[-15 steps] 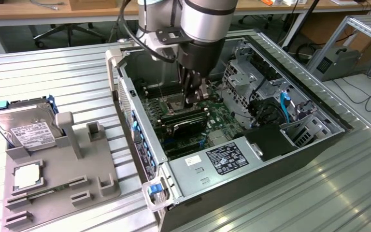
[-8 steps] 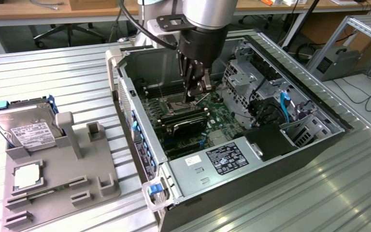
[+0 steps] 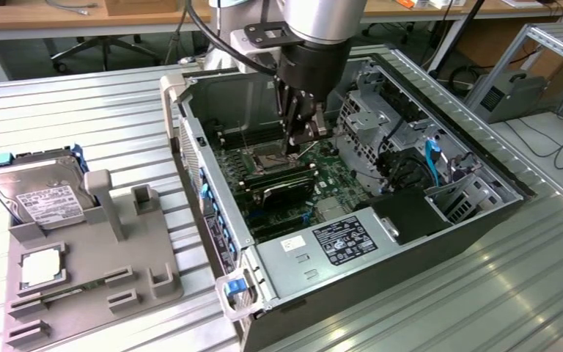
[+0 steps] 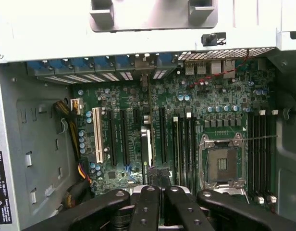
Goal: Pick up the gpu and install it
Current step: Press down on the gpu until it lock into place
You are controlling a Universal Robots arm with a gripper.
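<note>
the robot arm reaches down into an open computer case (image 3: 262, 286) that lies on its side on the bench (image 3: 86, 117). the hand (image 3: 299, 136) is in the upper part of the case, well above the green board (image 3: 292, 187). its fingers (image 4: 148, 202) are pressed together.

the gpu (image 3: 284, 196) is a thin black card. it stands on its edge in the green board, in the middle of the case, just below the hand. in the wrist view the gpu (image 4: 146, 149) shows as a thin strip standing in a slot, between the long black slots. the fingers sit right over its near end. i cannot tell if they touch it, but they do not pinch it.

next to the card is a square silver socket (image 4: 222, 163) with an open middle.

on the exterior view's left, a grey tray (image 3: 96, 279) lies on the bench beside the case. a silver hard drive (image 3: 42, 192) with a white label leans in the tray. a small square chip (image 3: 42, 268) lies flat near it.
</note>
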